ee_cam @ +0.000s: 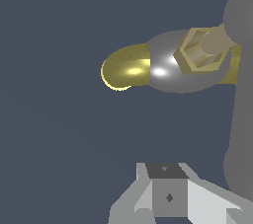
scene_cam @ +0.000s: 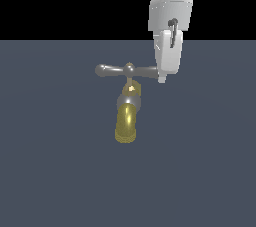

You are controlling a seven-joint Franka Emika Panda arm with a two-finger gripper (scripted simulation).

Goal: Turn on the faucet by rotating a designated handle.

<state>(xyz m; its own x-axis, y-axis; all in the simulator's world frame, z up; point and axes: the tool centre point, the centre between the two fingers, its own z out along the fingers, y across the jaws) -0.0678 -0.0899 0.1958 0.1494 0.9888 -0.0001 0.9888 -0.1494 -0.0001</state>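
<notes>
You have the gripper (scene_cam: 163,77) down at the end of the handle (scene_cam: 126,70) on the exterior view's right, its white finger (scene_cam: 168,56) at or just beside that rounded tip. Whether it touches is hard to say. The bar lies level across that view, and nothing shows how much of a turn has been made, so judge the rotation as mostly or wholly left to do. The push against that end is what remains.

You cannot tell from either view how far the fingers are spread; nothing appears to be clamped between them, and only one finger shows clearly in the exterior view.

The faucet (scene_cam: 127,116) stands alone on a flat, matte slate-blue floor (scene_cam: 50,171), near the middle of the exterior view. Its spout (ee_cam: 126,67) is glossy brass-yellow, curved downward, with a bright highlight. Above it sits a polished grey collar (ee_cam: 163,75), rounded and mirror-like, then a brass hex nut (ee_cam: 197,53) and a thin stem. The handle is slim, smooth grey metal with bulbous ends and a small grey nub at its centre. The gripper's body is blocky and pale grey.
</notes>
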